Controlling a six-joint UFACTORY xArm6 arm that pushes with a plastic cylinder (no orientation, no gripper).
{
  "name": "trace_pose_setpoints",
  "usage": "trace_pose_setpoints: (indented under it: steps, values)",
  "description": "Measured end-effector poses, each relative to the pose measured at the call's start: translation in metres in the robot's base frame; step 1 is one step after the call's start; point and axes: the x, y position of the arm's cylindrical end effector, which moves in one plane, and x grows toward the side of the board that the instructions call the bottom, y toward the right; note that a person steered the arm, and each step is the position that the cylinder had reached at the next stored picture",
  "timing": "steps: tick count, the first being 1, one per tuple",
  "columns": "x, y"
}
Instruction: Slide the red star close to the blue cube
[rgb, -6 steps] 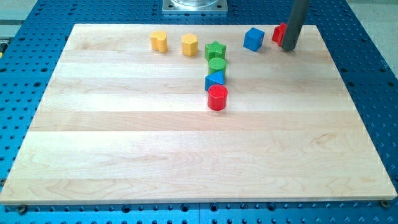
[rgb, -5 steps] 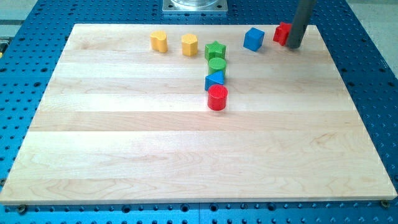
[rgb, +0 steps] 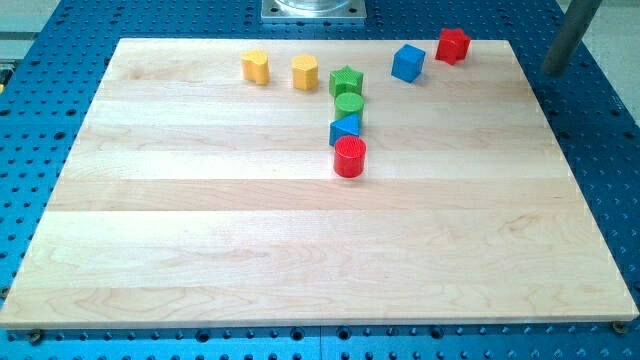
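Sitting in the upper right of the tabletop (rgb: 300, 250), the red star (rgb: 452, 45) lies just beside the blue cube (rgb: 407, 62), not touching; my tip (rgb: 554, 70) hangs off the board at right, having no fingers; task looks nearly done.

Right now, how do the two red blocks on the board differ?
The red star sits at the view's top right, near the board's edge; the red cylinder stands mid-board. The star is beside the blue cube with a small gap; the cylinder touches the blue triangle. The star has points; the cylinder is round. Both share the colour.
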Motion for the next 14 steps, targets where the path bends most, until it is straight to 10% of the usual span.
trace_pose_setpoints:
  steps: [6, 9, 14]
  values:
    - [-0.014, -0.2]
    - [-0.048, -0.068]
    - [-0.07, -0.128]
